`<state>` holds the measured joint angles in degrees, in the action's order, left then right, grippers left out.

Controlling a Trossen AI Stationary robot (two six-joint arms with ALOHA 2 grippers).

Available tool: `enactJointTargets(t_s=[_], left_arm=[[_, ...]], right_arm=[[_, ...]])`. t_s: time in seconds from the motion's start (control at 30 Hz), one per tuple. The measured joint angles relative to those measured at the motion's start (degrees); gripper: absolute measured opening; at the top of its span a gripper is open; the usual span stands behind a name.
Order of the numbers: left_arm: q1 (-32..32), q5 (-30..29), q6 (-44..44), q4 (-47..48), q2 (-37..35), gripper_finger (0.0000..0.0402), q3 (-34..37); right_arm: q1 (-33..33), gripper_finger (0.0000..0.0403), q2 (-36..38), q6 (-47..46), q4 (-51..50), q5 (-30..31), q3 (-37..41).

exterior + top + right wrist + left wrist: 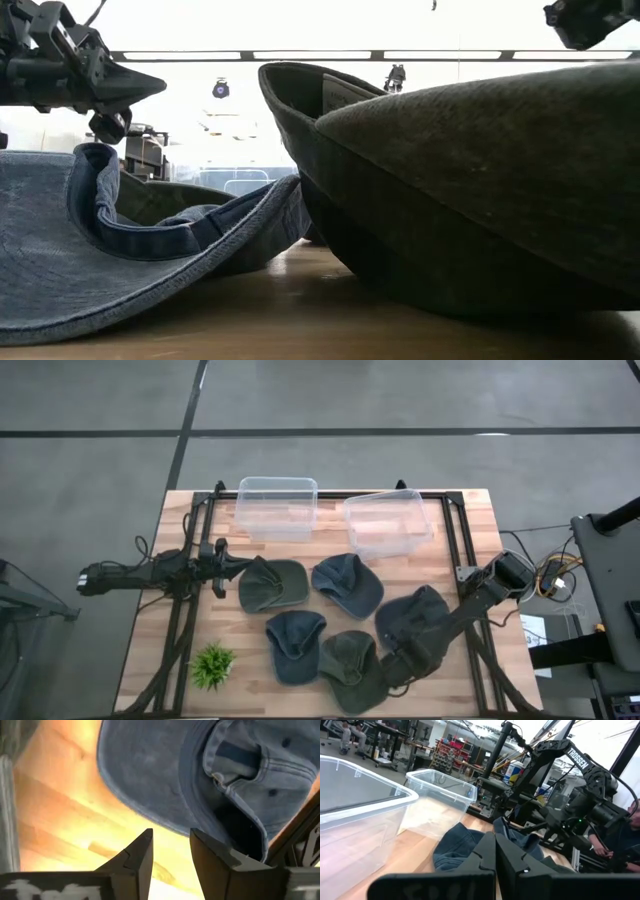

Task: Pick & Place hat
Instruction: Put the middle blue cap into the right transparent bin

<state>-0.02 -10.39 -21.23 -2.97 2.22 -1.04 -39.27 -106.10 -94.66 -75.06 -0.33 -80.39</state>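
Several denim hats lie on the wooden table (470, 510). An olive one (272, 584) and a blue one (347, 584) are in the middle. A dark blue one (412, 615) is to the right. A blue one (295, 645) and a green one (350, 668) lie nearer the front. My right gripper (171, 845) hangs open above the table at the green hat's right edge (393, 670). It points down, and only bare wood shows between its fingers. My left gripper (243, 567) is shut and level, just left of the olive hat.
Two clear plastic bins (277, 507) (388, 522) stand at the back of the table. A small green plant (212, 665) sits at the front left. In the low view the green hat (480, 190) and a blue hat (120, 250) fill the foreground.
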Motion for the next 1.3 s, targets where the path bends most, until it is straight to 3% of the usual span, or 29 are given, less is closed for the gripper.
enactJointTargets(t_s=[0.53,1.03,1.3], left_arm=[[-0.01,0.0,-1.49,-0.01,0.0,0.0,0.0],[-0.01,-0.02,-1.51,-0.01,0.0,0.0,0.0],[0.01,-0.02,-1.51,-0.01,0.02,0.0,-0.01]], right_arm=[[0.28,0.0115,0.0,14.75,0.54,-2.9,-0.12],[0.33,0.0202,-0.24,27.25,0.32,-2.63,2.3],[0.01,0.0216,-0.66,30.47,1.04,-2.69,6.03]])
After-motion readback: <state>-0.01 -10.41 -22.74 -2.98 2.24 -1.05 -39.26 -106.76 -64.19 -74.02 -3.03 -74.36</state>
